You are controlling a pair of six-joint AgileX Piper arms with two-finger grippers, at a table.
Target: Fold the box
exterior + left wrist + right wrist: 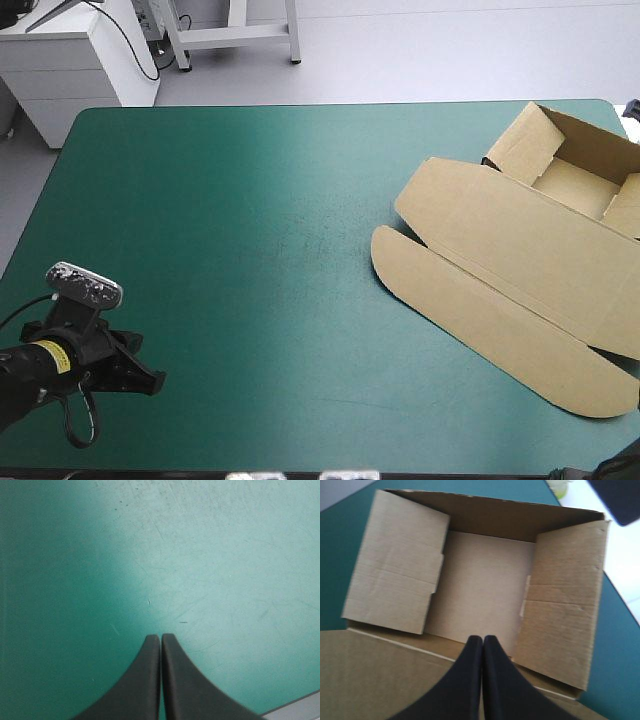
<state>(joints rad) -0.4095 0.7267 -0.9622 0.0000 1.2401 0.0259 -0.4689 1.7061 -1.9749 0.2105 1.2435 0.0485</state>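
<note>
The brown box (520, 250) lies at the table's right side as an open tray (585, 165) with raised walls, its lid flat and its rounded flap toward the table's middle. In the right wrist view the tray (480, 585) is seen from above, both side walls folded inward. My right gripper (483, 638) is shut and hovers over the crease between lid and tray, holding nothing. My left gripper (150, 380) is near the front left corner, far from the box. It is shut (161, 636) over bare teal-green cover.
A broad stretch of teal-green cover (250, 250) lies between the left gripper and the box. The table's edge (300, 705) shows close beside the left gripper. The tray reaches the table's right edge (615, 615).
</note>
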